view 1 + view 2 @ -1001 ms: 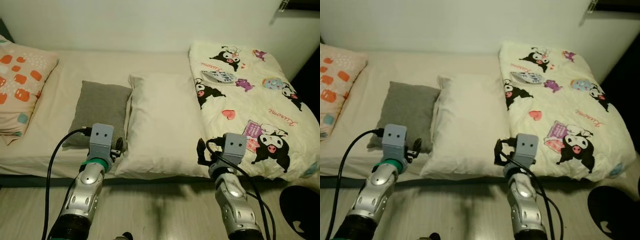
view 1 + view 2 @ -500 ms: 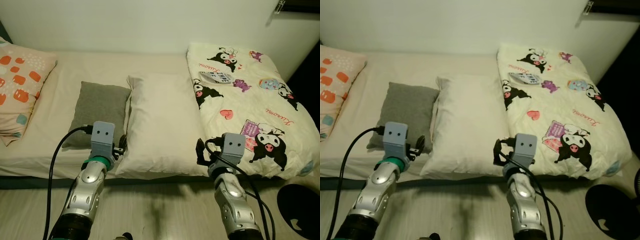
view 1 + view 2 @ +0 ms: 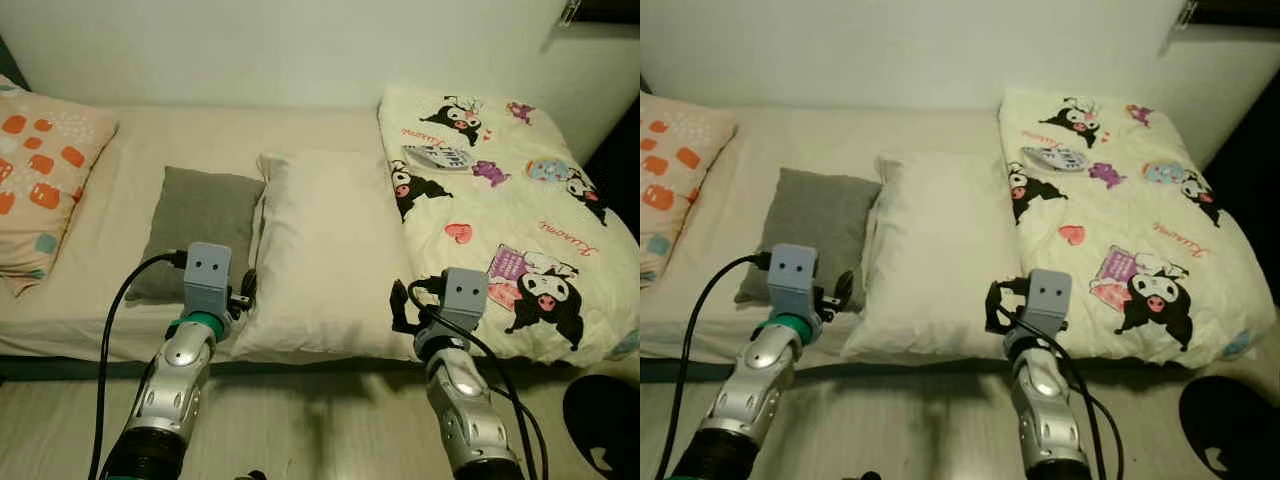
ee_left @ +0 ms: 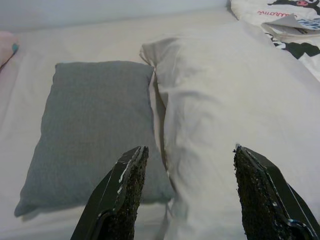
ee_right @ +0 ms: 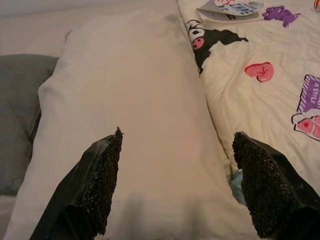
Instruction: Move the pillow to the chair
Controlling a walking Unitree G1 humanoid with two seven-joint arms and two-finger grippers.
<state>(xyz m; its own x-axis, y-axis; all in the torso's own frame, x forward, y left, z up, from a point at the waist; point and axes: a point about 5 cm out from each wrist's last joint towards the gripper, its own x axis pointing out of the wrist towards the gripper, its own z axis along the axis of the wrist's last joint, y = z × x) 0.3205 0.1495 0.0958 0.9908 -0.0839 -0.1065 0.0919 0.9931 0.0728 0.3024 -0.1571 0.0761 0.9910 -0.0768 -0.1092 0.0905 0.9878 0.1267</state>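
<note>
At 9 o'clock, on the bed (image 3: 130,150), a peach pillow with orange patches (image 3: 40,190), propped at the far left edge

Next rightward, at about 10 o'clock from scene centre, a grey cushion (image 3: 200,225) lying flat on the sheet, its right edge tucked against and slightly under the cream pillow (image 3: 330,245)

Below the cushion, at 7 o'clock, the left gripper (image 4: 187,192) raised on its silver arm at the bed's near edge, fingers spread wide with nothing between them; aimed at the seam where cushion meets pillow, one finger over the cushion's near corner, the other over the pillow's near left part; a black cable looping from the wrist down to 8 o'clock

At centre, the cream pillow lying lengthwise on the bed, long axis running from 12 to 6 o'clock, near end at the mattress edge, right side against the edge of the quilt (image 3: 510,210)

At 5 o'clock, the right gripper (image 5: 180,187) held at the pillow's near right corner, fingers wide apart and empty; one finger over the pillow, the other over the boundary with the quilt

From 1 to 4 o'clock, the cartoon-print quilt covering the bed's right part, a small printed packet (image 3: 438,155) lying on it near 1 o'clock

At 6 o'clock, pale wood floor (image 3: 320,430) in front of the bed; at lower right, a dark round shape (image 3: 600,425), too dim to tell
</note>
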